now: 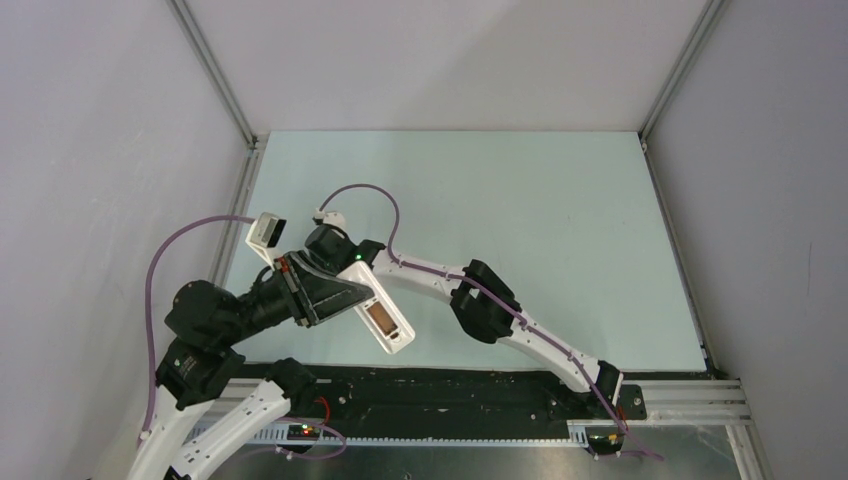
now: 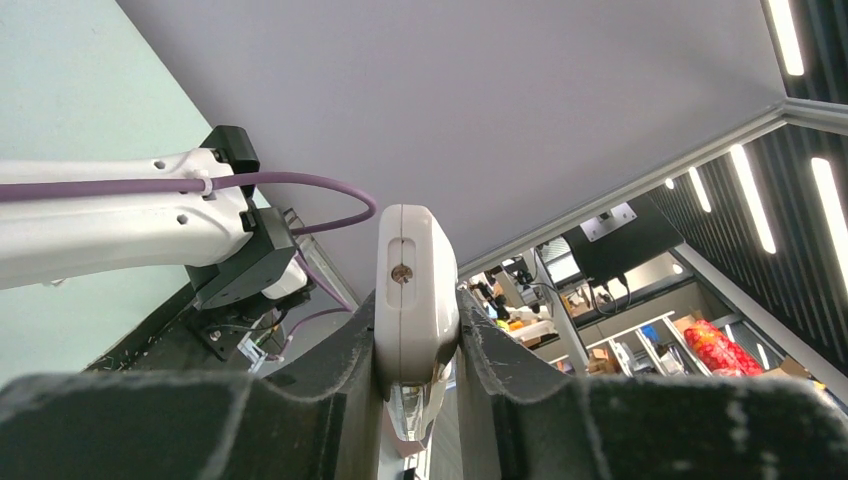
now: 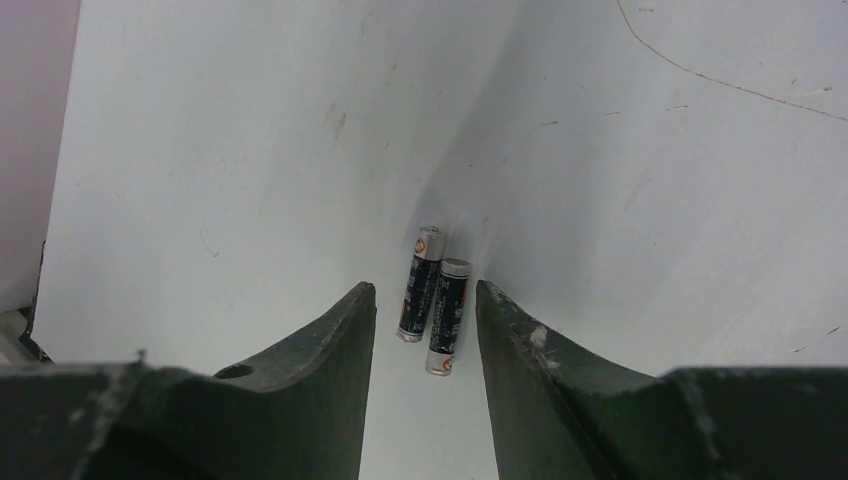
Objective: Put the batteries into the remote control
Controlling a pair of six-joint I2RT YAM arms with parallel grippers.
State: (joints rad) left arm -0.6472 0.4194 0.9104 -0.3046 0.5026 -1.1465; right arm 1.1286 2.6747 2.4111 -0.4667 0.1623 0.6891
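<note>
**Top view.** The left end effector [image 1: 352,300] is over the near left part of the table [image 1: 560,220], clamped on the remote control [image 1: 388,323]. The remote is held off the table, angled toward the near right. A brownish rectangular patch on it faces up; I cannot tell whether that is a screen or an open bay. The right arm [image 1: 500,315] reaches across from the near right corner. Its wrist sits just behind the left end effector, and its own tool is hidden underneath. I can't see any cells from here.

**Left wrist view.** The remote shows edge-on, standing upright between the two dark fingers [image 2: 330,370], which press on its broad faces. The narrow white edge, with a slot and a small screw, faces the camera. The jaws are narrow, closed on the remote. The right arm's white link and a purple cable [image 2: 300,185] are on the left.

**Right wrist view.** The right end effector [image 3: 425,295] points down at the table with its jaws partly apart. The batteries [image 3: 433,300], two of them, lie side by side and touching on the table. They sit in the gap between the fingertips, the left one slightly farther from the camera. Bare table shows on each side of the pair, so I see no finger contact. I cannot tell whether the tips reach the table.
</note>
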